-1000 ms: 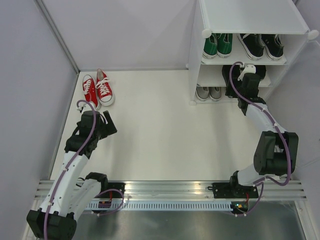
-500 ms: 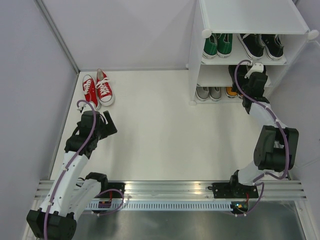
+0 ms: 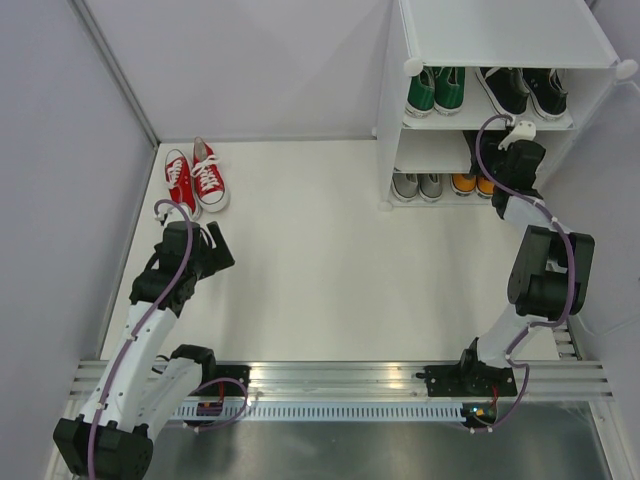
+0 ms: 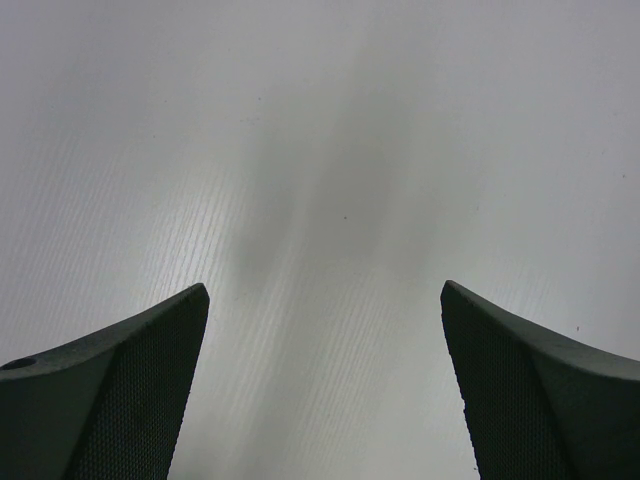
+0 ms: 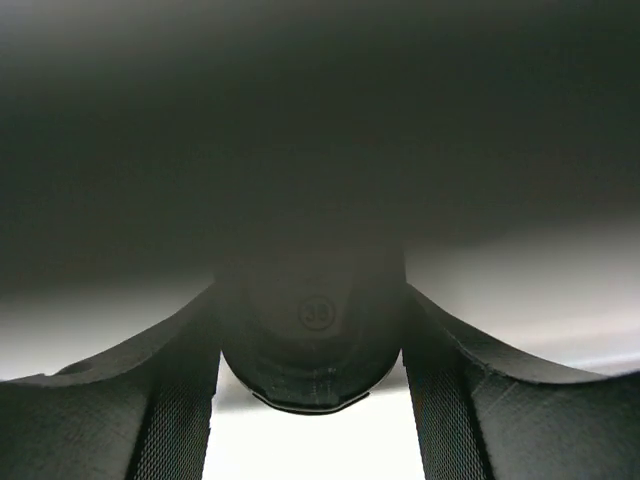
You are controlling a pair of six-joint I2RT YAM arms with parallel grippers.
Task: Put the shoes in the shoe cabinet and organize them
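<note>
Left gripper (image 4: 322, 290), lower left of the overhead view: jaws wide apart and empty, over the table (image 3: 320, 270) near the red shoes (image 3: 195, 180). Right gripper (image 5: 310, 300), inside the middle tier of the cabinet (image 3: 505, 30) at upper right: fingers pressed against both sides of a shoe (image 5: 315, 350), colour indistinct in shadow. Orange shoes (image 3: 472, 184) lie beside the grey shoes (image 3: 418, 185) on the tier below.

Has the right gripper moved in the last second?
Yes. The right gripper, holding a dark shoe, went right along the cabinet, uncovering the orange shoes.
</note>
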